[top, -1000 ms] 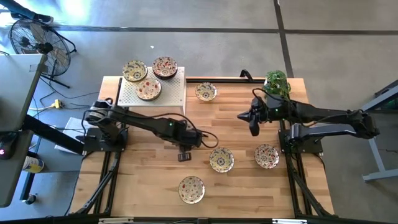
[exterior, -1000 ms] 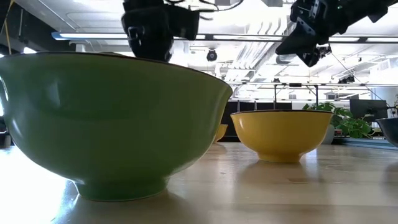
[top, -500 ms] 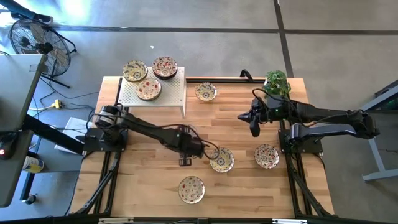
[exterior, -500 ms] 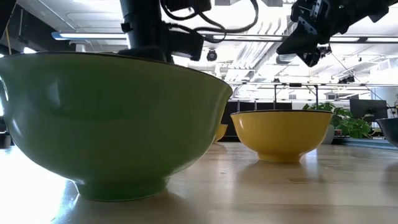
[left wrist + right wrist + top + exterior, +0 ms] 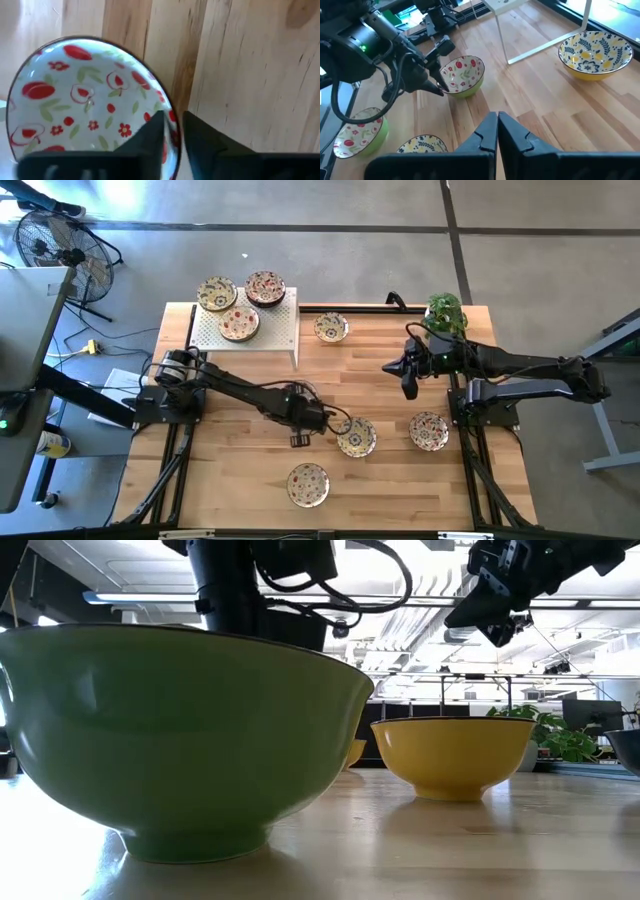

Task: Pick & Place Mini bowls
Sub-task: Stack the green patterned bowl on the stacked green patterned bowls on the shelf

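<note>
Grasp step: left gripper (image 5: pixel 172 132) pinches the rim of the red-flowered mini bowl (image 5: pixel 87 100) mid-table, next a clean lift toward the white rack (image 5: pixel 262 332) beyond; right gripper (image 5: pixel 497 131) hovers shut.

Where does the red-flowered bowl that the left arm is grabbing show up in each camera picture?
High view: the red-flowered bowl sits just below the picture's centre, between the arms.
Low view: cannot pick it out; probably hidden behind the big green bowl.
Left wrist view: fills the picture's left half.
Right wrist view: just left of centre.
Shared landmark: the left gripper, jaws on the bowl's rim.
</note>
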